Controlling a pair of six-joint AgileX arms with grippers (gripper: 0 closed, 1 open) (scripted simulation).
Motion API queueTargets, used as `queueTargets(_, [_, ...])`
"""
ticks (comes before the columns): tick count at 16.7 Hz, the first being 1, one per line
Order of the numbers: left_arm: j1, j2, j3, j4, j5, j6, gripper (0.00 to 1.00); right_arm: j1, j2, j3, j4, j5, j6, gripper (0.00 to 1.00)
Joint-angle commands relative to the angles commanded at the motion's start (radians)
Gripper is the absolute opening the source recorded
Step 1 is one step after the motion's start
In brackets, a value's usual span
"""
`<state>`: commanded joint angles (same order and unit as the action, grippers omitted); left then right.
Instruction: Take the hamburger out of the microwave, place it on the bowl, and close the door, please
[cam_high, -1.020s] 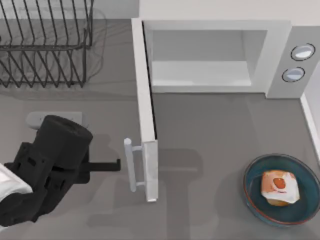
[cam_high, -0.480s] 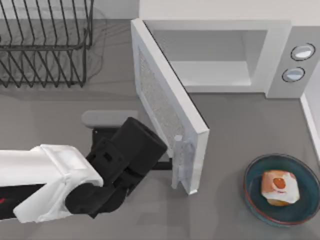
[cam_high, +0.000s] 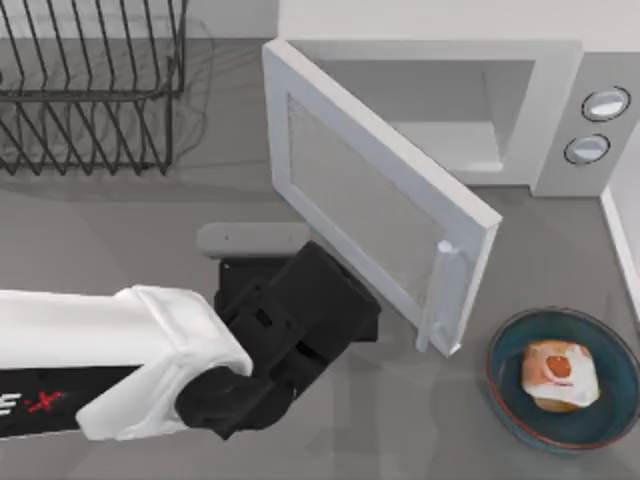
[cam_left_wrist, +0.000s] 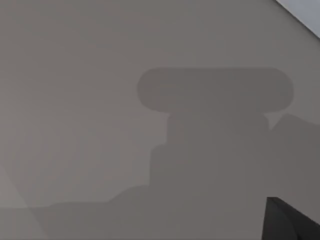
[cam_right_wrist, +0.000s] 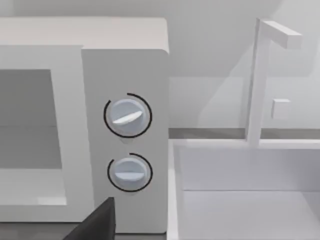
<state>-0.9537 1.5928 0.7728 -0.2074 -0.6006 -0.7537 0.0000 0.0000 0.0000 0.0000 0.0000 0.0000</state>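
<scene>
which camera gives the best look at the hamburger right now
The top view: the hamburger sits whole in the bowl, unobstructed. The left wrist view faces bare grey surface and shadow; the right wrist view faces the microwave dials instead.

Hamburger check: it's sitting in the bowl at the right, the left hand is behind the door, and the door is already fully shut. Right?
Not quite. The door is not shut: the top view shows it standing partway open, swung at an angle from the microwave. The rest holds: the hamburger lies in the bowl at the table's right, and the left hand is behind the door.
</scene>
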Motion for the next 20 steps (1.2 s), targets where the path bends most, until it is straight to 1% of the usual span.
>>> queueTargets(2, [-0.031,0.055,0.058,-0.031,-0.015,-0.033,0.0,0.0,0.0,0.0,0.0,0.0,0.0,1.0])
queueTargets(6, [-0.114,0.208,0.269,-0.119,-0.053,-0.121,0.0,0.0,0.0,0.0,0.0,0.0,0.0,1.0])
queueTargets(8, [-0.146,0.268,0.342,-0.158,-0.067,-0.157,0.0,0.0,0.0,0.0,0.0,0.0,0.0,1.0])
queueTargets(10, [-0.162,0.296,0.373,-0.177,-0.075,-0.175,0.0,0.0,0.0,0.0,0.0,0.0,0.0,1.0])
queueTargets(16, [-0.164,0.308,0.389,-0.185,-0.075,-0.181,0.0,0.0,0.0,0.0,0.0,0.0,0.0,1.0])
queueTargets(18, [-0.181,0.355,0.447,-0.22,-0.082,-0.2,0.0,0.0,0.0,0.0,0.0,0.0,0.0,1.0])
queueTargets(20, [-0.203,0.421,0.548,-0.269,-0.09,-0.225,0.0,0.0,0.0,0.0,0.0,0.0,0.0,1.0])
